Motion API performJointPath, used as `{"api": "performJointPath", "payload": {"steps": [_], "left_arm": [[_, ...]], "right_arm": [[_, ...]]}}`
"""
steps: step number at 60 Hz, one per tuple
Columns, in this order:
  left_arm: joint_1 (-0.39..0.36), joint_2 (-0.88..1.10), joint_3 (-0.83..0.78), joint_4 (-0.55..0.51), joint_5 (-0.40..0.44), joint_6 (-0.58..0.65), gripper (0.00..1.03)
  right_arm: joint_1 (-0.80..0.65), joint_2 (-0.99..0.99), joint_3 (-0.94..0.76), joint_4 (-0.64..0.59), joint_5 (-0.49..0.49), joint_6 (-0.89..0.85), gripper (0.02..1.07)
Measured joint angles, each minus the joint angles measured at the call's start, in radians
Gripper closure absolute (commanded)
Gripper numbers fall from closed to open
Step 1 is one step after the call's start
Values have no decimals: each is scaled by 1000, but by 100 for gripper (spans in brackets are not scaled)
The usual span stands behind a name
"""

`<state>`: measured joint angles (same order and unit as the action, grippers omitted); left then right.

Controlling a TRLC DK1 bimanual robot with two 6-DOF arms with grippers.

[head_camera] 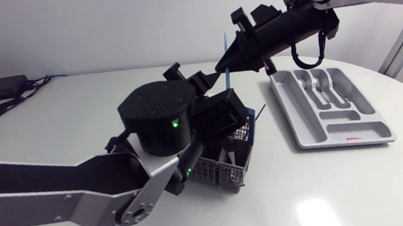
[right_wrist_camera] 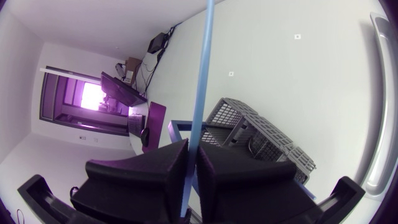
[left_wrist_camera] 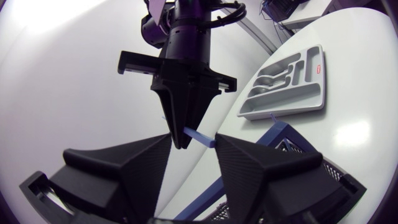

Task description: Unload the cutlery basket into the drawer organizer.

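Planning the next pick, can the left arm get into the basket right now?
Probably yes: the left end effector, open, hangs just above the basket. The right end effector, shut on a blue stick, sits close overhead and might crowd it.

My left arm [head_camera: 62,191] enters low from the left, left gripper [head_camera: 220,117] spread wide just below my right gripper [head_camera: 223,65], which slants down from the upper right, fingers pinched on a thin blue stick [head_camera: 222,44]
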<state>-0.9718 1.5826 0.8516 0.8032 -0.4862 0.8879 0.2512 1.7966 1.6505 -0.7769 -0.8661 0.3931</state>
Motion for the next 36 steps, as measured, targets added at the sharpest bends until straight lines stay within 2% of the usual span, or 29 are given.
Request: {"api": "performJointPath", "payload": {"steps": [5,10,20,24,36], "left_arm": [[0,-47,0,-89,14,-14,17],[18,-111,7,-224,64,-61,17],[117,-199,108,-573,205,-177,18],[160,-224,152,-727,278,-209,18],[261,-255,211,-1012,444,-235,20]], "right_arm": [[1,-10,-1,14,11,-4,97],[-3,-19,-1,23,30,-11,96],[-45,-48,-3,22,69,-75,95],[-95,-69,-11,17,129,-137,95],[-275,-96,-79,-19,296,-355,94]]}}
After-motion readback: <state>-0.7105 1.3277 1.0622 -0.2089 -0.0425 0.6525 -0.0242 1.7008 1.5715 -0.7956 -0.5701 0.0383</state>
